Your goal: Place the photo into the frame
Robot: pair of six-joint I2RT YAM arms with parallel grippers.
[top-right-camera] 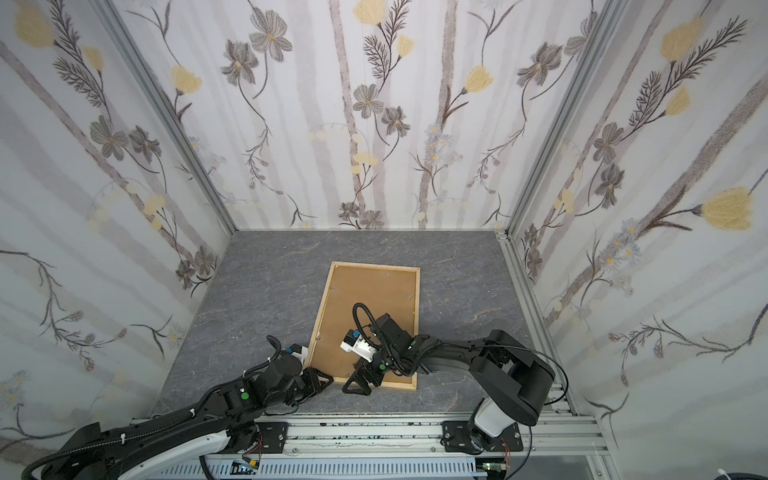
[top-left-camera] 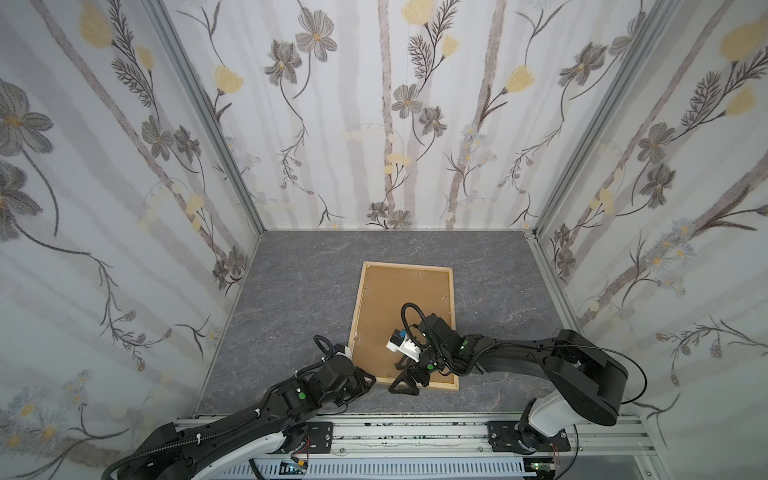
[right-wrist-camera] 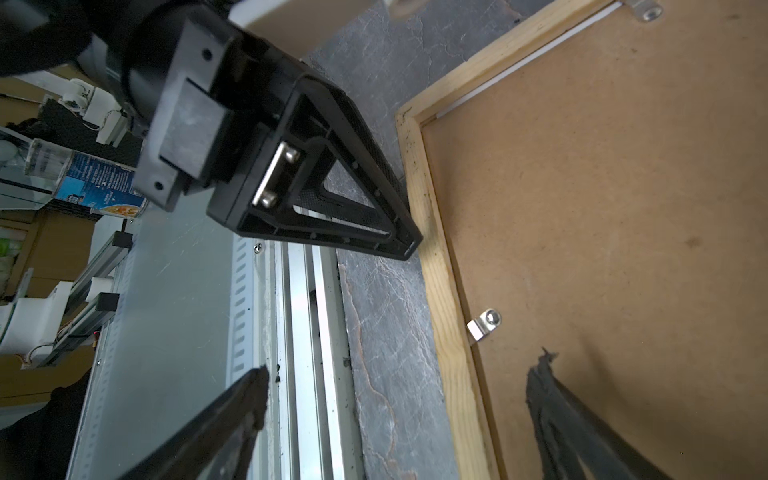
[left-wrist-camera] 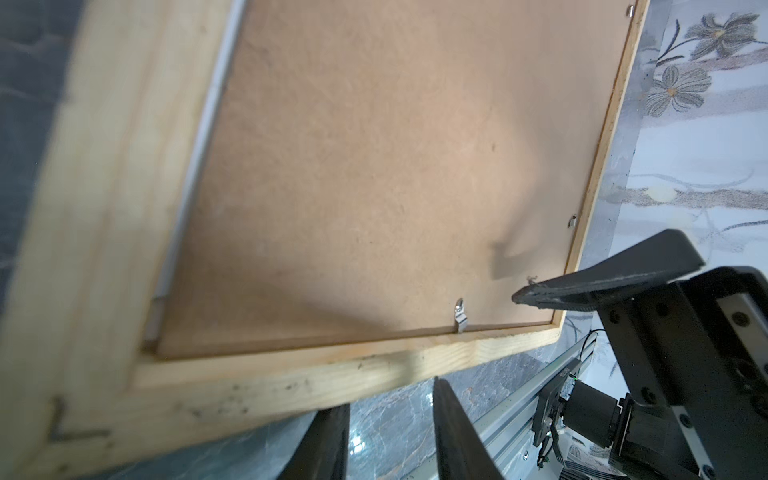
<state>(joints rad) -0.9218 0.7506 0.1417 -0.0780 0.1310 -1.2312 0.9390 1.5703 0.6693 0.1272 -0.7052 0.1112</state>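
My right end effector (right-wrist-camera: 401, 370) gapes astride the frame (top-left-camera: 358, 307); left end effector (left-wrist-camera: 386, 399) barely parted; a white sliver (right-wrist-camera: 519, 64) peeks beside the hardboard backing (top-left-camera: 399, 291).

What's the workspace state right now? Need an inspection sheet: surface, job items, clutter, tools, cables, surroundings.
surface: grey marbled tabletop, no spills seen.
frame: pale wood, lying back-up; brown backing panel seated inside, metal clips along the inner edge.
photo: only a thin white edge shows between frame rail and panel; presumably it.
clutter: nothing seen.
left tool: jaws partly apart, nothing between them, at the frame's near left corner.
right tool: wide open, straddling the frame's near rail, one finger over the panel.
cables: black corrugated loop above the right wrist, clear of the jaws.
surroundings: floral wallpaper walls; aluminium rail in front.
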